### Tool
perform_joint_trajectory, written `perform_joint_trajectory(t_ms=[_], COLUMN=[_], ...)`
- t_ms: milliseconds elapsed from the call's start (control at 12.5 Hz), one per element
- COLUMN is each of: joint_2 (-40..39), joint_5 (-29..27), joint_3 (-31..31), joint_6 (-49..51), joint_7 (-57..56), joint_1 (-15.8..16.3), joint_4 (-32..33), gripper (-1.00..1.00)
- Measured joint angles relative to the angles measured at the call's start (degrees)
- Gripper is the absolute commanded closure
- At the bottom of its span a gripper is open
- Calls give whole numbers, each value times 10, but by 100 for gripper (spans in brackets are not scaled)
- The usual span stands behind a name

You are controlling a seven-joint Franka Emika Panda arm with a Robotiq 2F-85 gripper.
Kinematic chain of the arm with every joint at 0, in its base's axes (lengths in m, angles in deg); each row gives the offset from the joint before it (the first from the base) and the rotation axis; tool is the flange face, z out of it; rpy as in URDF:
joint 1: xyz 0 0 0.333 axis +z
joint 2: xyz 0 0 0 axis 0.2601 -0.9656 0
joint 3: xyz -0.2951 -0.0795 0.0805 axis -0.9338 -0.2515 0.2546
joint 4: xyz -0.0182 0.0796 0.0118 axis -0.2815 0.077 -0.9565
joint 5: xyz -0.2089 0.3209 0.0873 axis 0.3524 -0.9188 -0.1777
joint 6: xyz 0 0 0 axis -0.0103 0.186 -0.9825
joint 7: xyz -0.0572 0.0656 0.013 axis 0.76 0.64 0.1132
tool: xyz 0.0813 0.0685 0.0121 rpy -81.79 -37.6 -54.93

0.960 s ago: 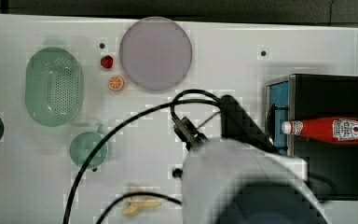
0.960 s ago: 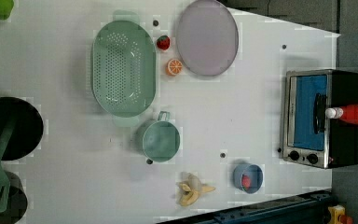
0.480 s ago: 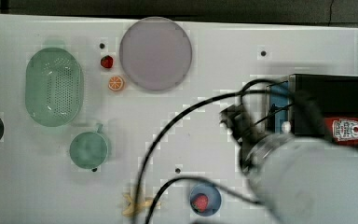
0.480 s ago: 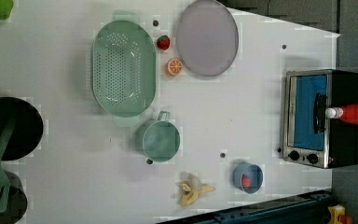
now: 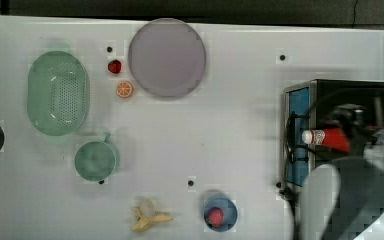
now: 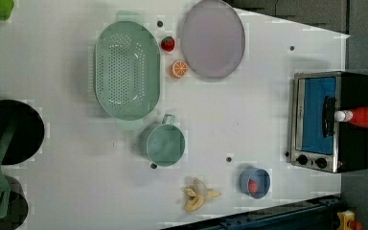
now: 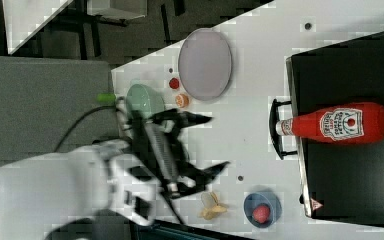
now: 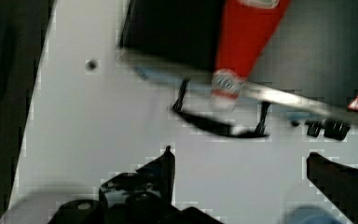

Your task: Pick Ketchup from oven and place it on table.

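End effector (image 7: pixel 207 145) open, pts down, Ketchup (image 7: pixel 337 123) atop.

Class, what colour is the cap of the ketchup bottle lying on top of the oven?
White. The ketchup bottle's cap shows best in the right view, over the oven's front edge.

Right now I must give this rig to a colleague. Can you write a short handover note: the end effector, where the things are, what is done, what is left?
End effector: open, holding nothing, above the table in front of the oven.
Ketchup: lying on its side on top of the oven, its white cap toward the door handle and sticking out past the front edge.
Oven: door closed, at the top view's right end of the table.
Done: nothing yet; the bottle is not grasped.
Left: reach the bottle, close on it, lift it off, set it on a bare part of the table.
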Motion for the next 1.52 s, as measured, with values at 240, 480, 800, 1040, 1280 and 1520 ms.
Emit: perform_joint_trajectory(t_ms=[240,480,800,1040,1280,1520], joint_2=[-62,-137,-210,-233,-262,-265], joint_5=[-4,-8,-22,-93,-106,-124], joint_3=[-57,-78,-93,-95,-113,-111], joint_6=[-27,-68,-97,-117,-160,-178], joint_7=[1,1,1,1,1,2], joint_1=[-8,-9,-10,-18,-28,-41], joint_4=[-16,-36,-38,-40,-45,-39], gripper=[-100,-100,-100,-100,-100,-100])
